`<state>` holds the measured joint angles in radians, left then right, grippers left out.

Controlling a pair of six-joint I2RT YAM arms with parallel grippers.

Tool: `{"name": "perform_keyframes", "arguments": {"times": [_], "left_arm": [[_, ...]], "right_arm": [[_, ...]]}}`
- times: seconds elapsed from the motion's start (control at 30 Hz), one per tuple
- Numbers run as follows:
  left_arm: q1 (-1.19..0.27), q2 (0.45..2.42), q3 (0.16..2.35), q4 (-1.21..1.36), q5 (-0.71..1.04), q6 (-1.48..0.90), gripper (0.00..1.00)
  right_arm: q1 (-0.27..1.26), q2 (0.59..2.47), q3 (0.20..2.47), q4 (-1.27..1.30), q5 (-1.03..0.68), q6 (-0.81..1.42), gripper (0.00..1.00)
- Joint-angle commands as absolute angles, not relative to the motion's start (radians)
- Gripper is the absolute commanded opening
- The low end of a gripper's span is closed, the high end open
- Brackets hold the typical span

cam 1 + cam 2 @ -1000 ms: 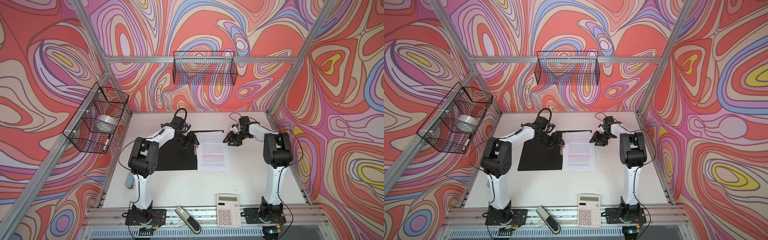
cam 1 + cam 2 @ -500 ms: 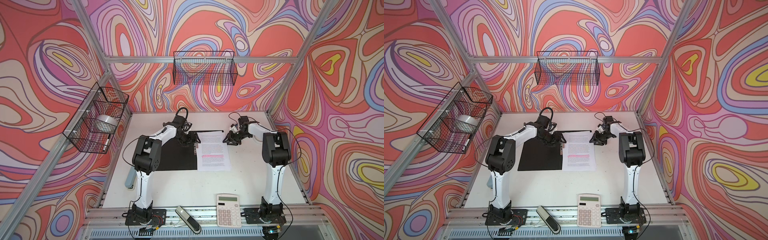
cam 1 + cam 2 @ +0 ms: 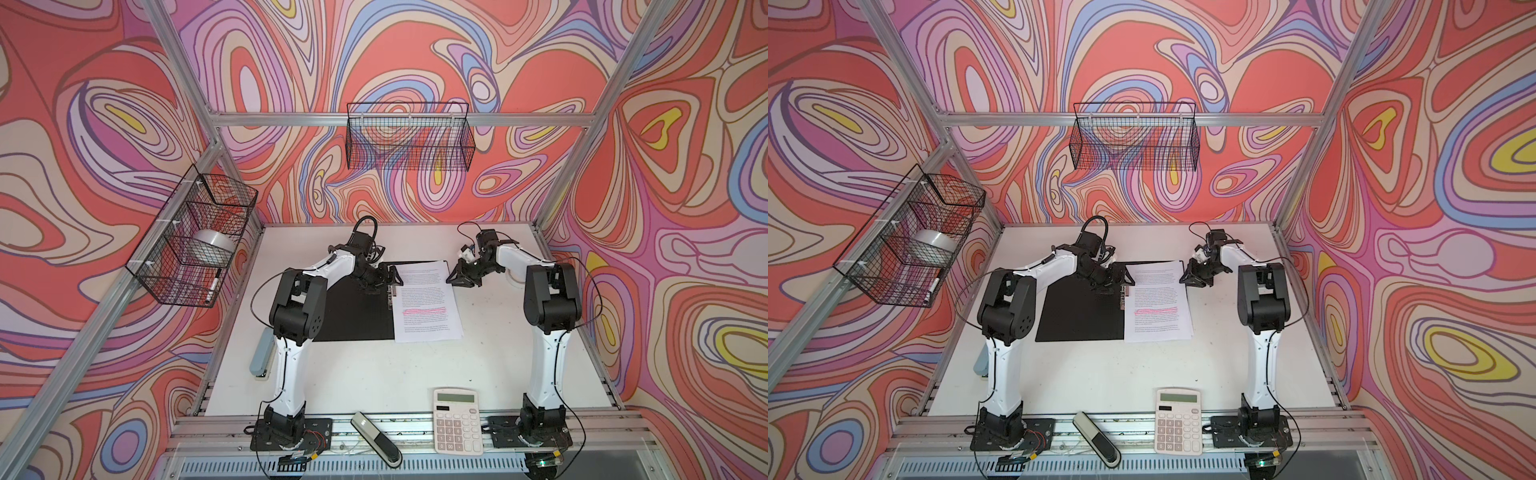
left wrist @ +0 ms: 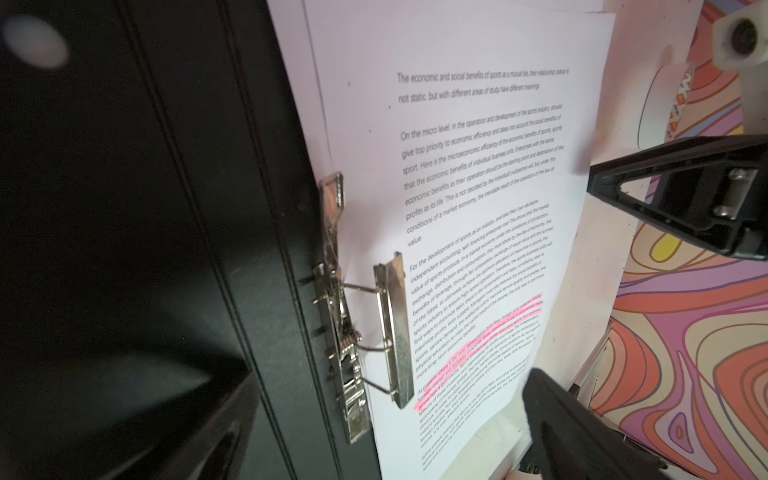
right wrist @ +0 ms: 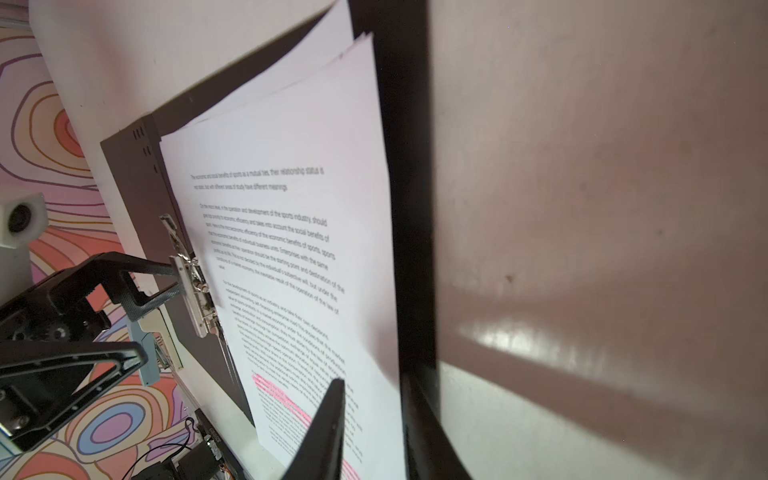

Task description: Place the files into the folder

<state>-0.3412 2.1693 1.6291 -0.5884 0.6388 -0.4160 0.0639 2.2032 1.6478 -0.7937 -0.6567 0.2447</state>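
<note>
You're well into it. The folder (image 3: 353,316) lies open on the table (image 3: 374,374), black inside up. The files (image 3: 428,299) sit on its right-hand leaf, with their inner edge tucked against the metal spine clip (image 4: 336,316).

By my read the clamp bar (image 4: 395,332) stands lifted off the paper, so pressing it down and shutting the folder are what's left.

Your left gripper (image 3: 388,282) is at the stack's 10 o'clock. It's spread as wide as it goes, the clip between its fingers, touching neither, holding nothing.

Your right gripper (image 3: 452,279) sits at the stack's 2 o'clock, on the outer edge, and from it the sheets run away toward 7 o'clock. Its jaws are narrow with a gap showing, one finger over the paper and one along the folder's rim. Is it pinching the sheets? I can't tell; no lift shows.
</note>
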Motion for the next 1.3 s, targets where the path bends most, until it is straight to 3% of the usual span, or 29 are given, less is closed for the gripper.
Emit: {"name": "perform_keyframes", "arguments": {"times": [0.0, 0.13, 0.27, 0.37, 0.63, 0.77, 0.97, 1.27], "left_arm": [[-0.342, 2.189, 1.652, -0.586, 0.653, -0.416, 1.00], [-0.341, 2.189, 1.651, -0.583, 0.660, -0.419, 1.00], [-0.342, 2.187, 1.649, -0.581, 0.665, -0.423, 1.00], [-0.342, 2.184, 1.646, -0.578, 0.666, -0.424, 1.00], [-0.342, 2.181, 1.640, -0.569, 0.668, -0.437, 1.00], [-0.342, 2.173, 1.639, -0.581, 0.660, -0.433, 1.00], [-0.341, 2.109, 1.623, -0.629, 0.599, -0.432, 1.00], [-0.333, 2.032, 1.561, -0.601, 0.532, -0.361, 1.00]], "right_arm": [[0.061, 2.239, 1.681, -0.802, -0.678, 0.236, 0.25], [0.061, 2.259, 1.697, -0.799, -0.681, 0.239, 0.22], [0.061, 2.285, 1.717, -0.796, -0.691, 0.245, 0.11], [0.061, 2.296, 1.733, -0.798, -0.686, 0.248, 0.10], [0.060, 2.280, 1.727, -0.773, -0.642, 0.264, 0.10], [0.061, 2.271, 1.730, -0.773, -0.621, 0.273, 0.19], [0.061, 2.189, 1.697, -0.748, -0.554, 0.299, 0.28], [0.109, 1.852, 1.392, -0.700, -0.517, 0.342, 0.19]]}}
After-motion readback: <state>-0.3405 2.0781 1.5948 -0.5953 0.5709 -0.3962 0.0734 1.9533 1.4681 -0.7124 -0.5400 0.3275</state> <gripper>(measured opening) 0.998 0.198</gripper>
